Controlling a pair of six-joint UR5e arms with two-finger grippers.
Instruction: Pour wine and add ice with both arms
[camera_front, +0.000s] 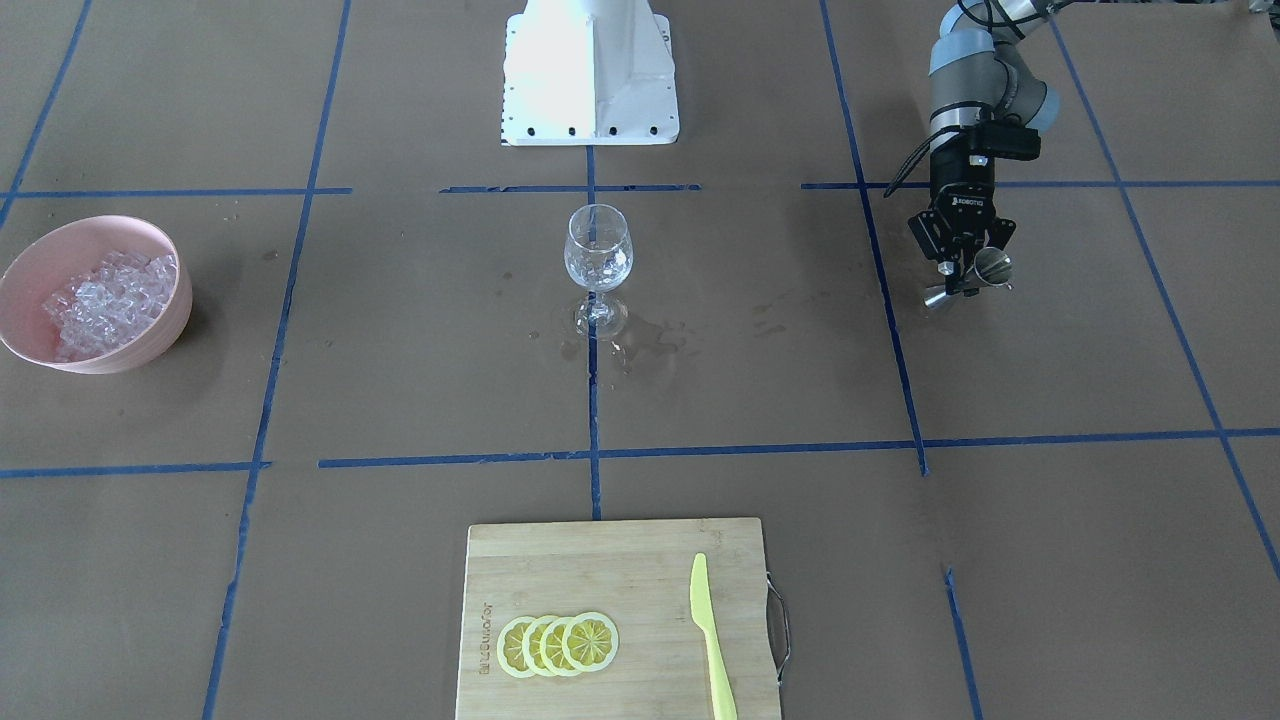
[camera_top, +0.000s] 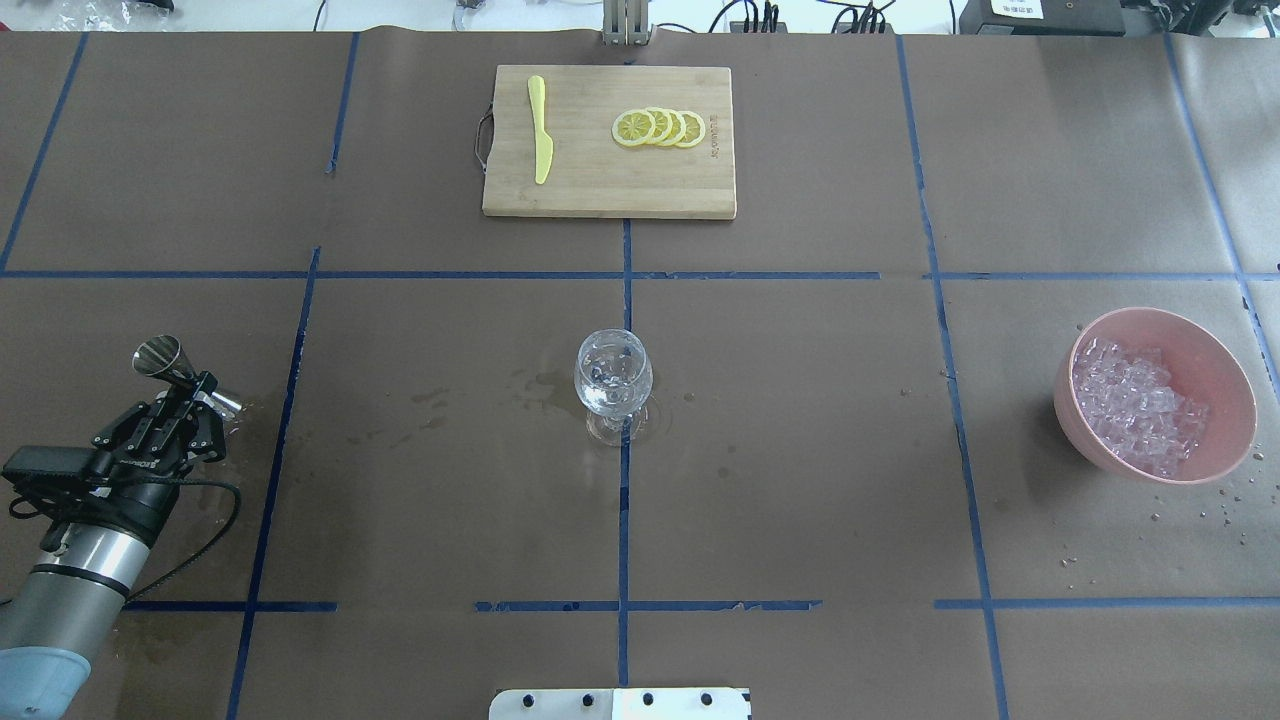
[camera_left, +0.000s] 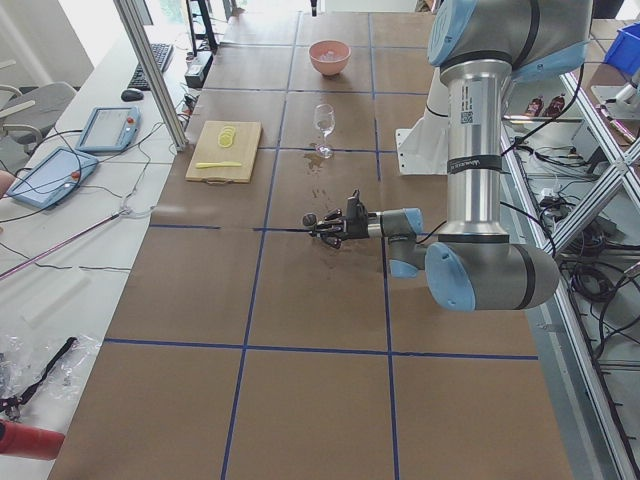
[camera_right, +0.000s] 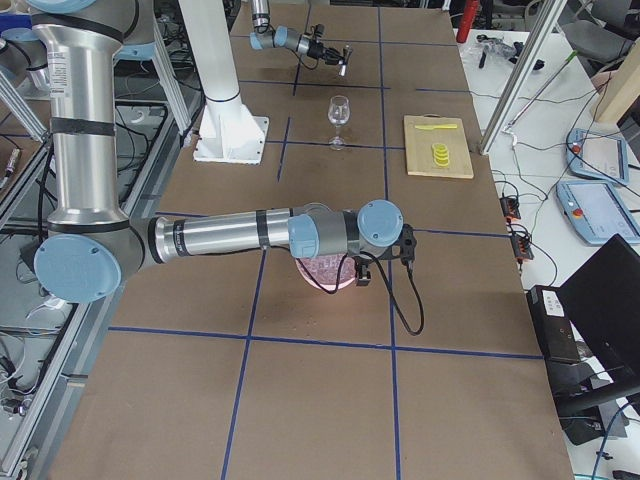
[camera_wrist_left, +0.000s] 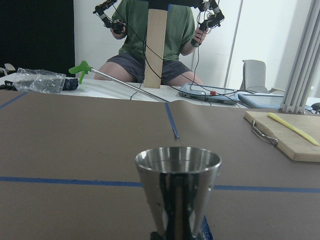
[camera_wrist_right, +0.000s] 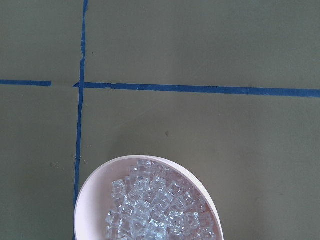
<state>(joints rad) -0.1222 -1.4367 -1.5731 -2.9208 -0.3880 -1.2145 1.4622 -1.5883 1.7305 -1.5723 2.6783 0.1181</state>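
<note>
Seen from over the robot's shoulders, you had the wine glass (camera_top: 613, 375) at the counter's (camera_top: 800, 450) centre. At twelve o'clock lay the cutting board (camera_top: 600, 190), with the knife (camera_top: 540, 130) at nine o'clock of the lemon slices (camera_top: 660, 128). The bowl (camera_top: 1230, 400), ice (camera_top: 1135, 405) inside, sat at three. The left pincer (camera_top: 203, 392) gripped the jigger (camera_top: 160, 356) at nine, and the stand (camera_top: 620, 703) was at six.

Lab — taped table (camera_top: 800, 450), operator consoles (camera_left: 105, 128).

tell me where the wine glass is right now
In the overhead view the wine glass stands mid-table on the central blue tape line, nearer the robot than the cutting board.
</note>
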